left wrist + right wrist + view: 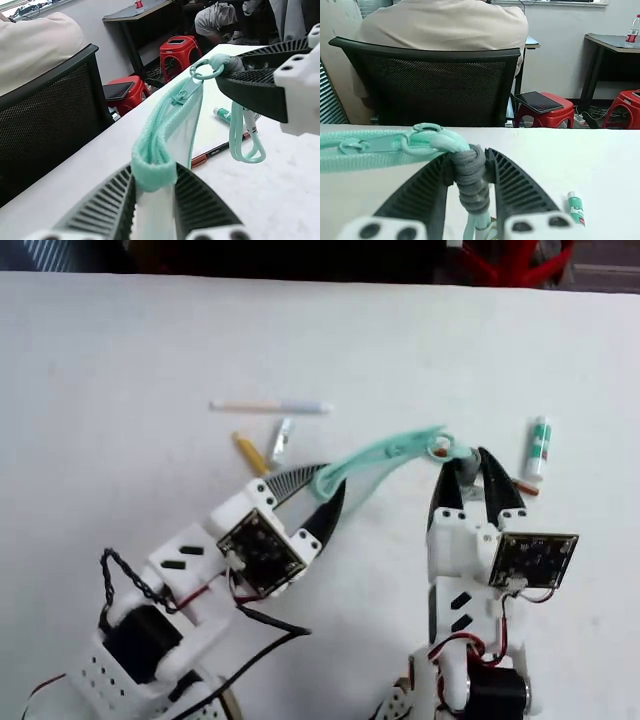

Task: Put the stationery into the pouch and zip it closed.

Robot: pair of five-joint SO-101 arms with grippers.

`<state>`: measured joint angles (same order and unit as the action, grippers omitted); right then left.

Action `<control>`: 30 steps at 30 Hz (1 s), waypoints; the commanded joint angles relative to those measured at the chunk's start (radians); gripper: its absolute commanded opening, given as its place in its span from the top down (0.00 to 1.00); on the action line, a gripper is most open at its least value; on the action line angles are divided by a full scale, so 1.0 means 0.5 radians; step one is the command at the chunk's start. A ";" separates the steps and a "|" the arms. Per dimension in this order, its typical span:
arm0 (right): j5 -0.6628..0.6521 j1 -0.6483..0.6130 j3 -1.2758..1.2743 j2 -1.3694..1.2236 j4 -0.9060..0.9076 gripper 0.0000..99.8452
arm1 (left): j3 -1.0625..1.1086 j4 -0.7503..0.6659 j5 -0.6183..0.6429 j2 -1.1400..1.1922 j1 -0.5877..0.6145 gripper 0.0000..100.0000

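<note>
Here, the left gripper [333, 483] is pinching one end of the pouch [385, 455], which is stretching toward two o'clock to the right gripper [466, 462], itself clamping the grey zip cord [470, 175]. A pale pen [270, 407] is lying at the pouch's ten o'clock, a green tube [539, 447] at three. Opening seems underway; next, the zip needs drawing along while the left holds firm.

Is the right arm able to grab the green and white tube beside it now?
Probably not yet: the right gripper is shut on the grey cord of the teal zip pouch. The green and white tube itself lies close by.
</note>
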<state>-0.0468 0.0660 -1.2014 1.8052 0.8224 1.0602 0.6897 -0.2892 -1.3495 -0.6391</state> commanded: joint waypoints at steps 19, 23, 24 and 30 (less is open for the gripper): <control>0.239 0.391 0.012 -0.014 -0.041 0.98 | -0.012 -0.034 0.009 -0.032 -0.002 0.98; 0.193 0.293 0.028 -0.008 0.008 0.95 | -0.021 -0.043 0.021 -0.032 0.002 0.98; 0.126 0.229 0.043 -0.008 0.063 0.91 | -0.025 -0.049 0.025 -0.038 0.002 0.98; -0.092 -0.253 0.150 -0.005 0.305 0.72 | -0.252 -0.058 0.028 -0.041 0.017 0.98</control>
<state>-0.0652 0.0230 -1.1784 1.8067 0.9421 1.0403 0.6897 -0.2892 -1.3495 -0.6329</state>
